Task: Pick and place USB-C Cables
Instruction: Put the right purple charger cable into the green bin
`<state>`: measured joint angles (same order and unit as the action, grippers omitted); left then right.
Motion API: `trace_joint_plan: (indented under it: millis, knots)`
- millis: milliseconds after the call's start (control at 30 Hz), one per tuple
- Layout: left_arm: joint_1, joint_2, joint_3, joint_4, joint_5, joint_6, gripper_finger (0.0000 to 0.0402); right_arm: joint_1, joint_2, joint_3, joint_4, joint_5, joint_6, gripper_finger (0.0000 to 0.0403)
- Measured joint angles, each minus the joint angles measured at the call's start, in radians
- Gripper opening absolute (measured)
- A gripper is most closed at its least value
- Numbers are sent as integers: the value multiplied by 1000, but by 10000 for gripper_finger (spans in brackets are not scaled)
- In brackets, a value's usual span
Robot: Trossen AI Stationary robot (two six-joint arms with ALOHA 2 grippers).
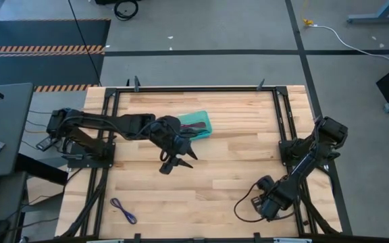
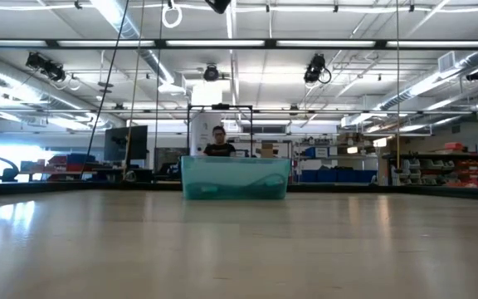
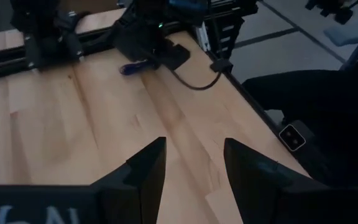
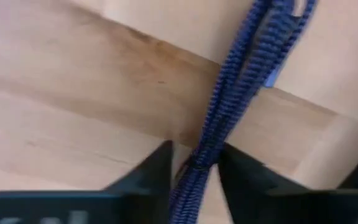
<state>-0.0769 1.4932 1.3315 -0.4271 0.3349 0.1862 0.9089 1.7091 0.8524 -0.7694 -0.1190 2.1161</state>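
Item, nearest the front edge of the table [image 1: 215, 177]: right gripper [image 4: 194, 171], low at the right front corner, fingers drawn in against a purple USB-C cable [image 4: 238, 93] that ran between them, pinching its strands. I judged the hold to be thin. It sat around the narrow middle of the bundle, so a lift could let the loops slide out, or the free length could trail and catch on the frame rail beside it. Item, front left: second purple cable [image 1: 123, 210], lying loose on the wood clear of both arms. I noted it as easy to miss, and the right arm would need a long reach to it. Item, mid-table: left gripper [image 3: 194, 168], fingers spread with nothing between them, hanging just in front of the tray. It stood in the path I expected the right arm to take, so a carry toward the tray risked a brush between arms. Item, farther back: translucent teal tray [image 2: 235, 189]. I could not make out its contents, and a drop from too high might bounce the cable over its wall. Item, beyond the table: a person [image 2: 218, 141] behind the tray, well clear.
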Motion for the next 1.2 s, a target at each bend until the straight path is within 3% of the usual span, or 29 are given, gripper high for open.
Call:
trace_joint_plan:
  millis: [100,300,567,833,1000,1200]
  knots:
    - [0,-48,0,-74,-67,-40,169,-13,1,0,-2,20,-92,32]
    - [-5,-172,0,-291,-230,-170,169,-138,7,14,-57,33,-388,29]
    - [-29,-255,0,-537,-429,-416,169,-456,12,144,-129,360,-1005,29]
    - [-102,-249,0,-810,-569,-667,169,-729,11,383,-121,490,-1640,28]
    - [-182,-249,0,-838,-587,-755,169,-868,11,492,-66,486,-1992,28]
    - [-283,-249,0,-845,-587,-867,169,-975,9,543,48,420,-2297,28]
